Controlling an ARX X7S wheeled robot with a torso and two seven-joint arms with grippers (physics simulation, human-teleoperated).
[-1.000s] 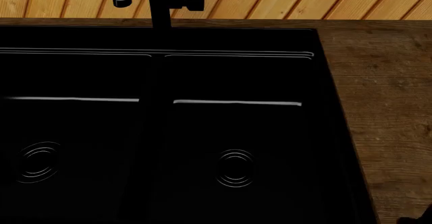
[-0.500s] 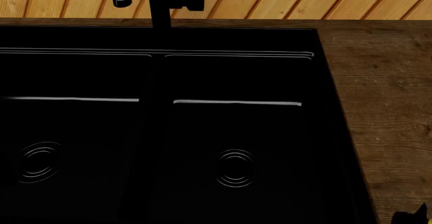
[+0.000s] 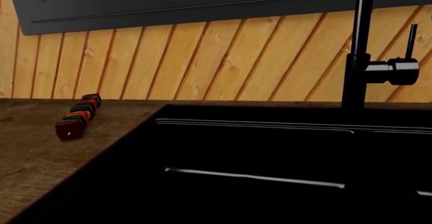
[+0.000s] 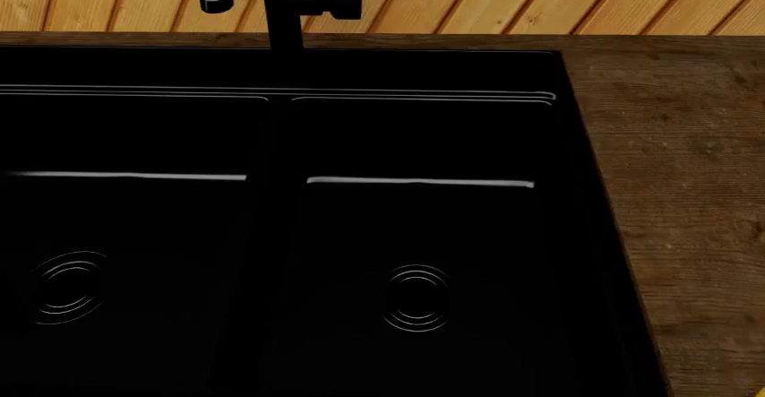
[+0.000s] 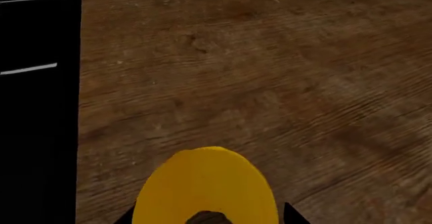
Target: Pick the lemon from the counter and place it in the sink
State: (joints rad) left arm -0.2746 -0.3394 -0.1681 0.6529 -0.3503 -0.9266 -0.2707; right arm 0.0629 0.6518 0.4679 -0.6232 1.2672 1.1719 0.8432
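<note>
The lemon (image 5: 206,188) fills the near part of the right wrist view, bright yellow with its brown nub towards the camera. My right gripper (image 5: 208,219) is shut on it, with a dark fingertip (image 5: 294,215) at each side, just over the brown wood counter (image 5: 236,72). The black double-basin sink (image 4: 574,146) fills the head view, and its edge (image 5: 37,107) lies beside the lemon. Neither gripper shows in the head view. The left wrist view shows the sink (image 3: 256,148) but no jaws.
A black faucet (image 4: 283,7) stands behind the centre divider and also shows in the left wrist view (image 3: 356,57). A row of small red and black blocks (image 3: 78,117) lies on the counter (image 3: 34,153) beside the sink. An orange wood-slat wall runs behind.
My right gripper showed at the head view's bottom right corner, with yellow in it half a second ago. It has since dropped out of that view.
</note>
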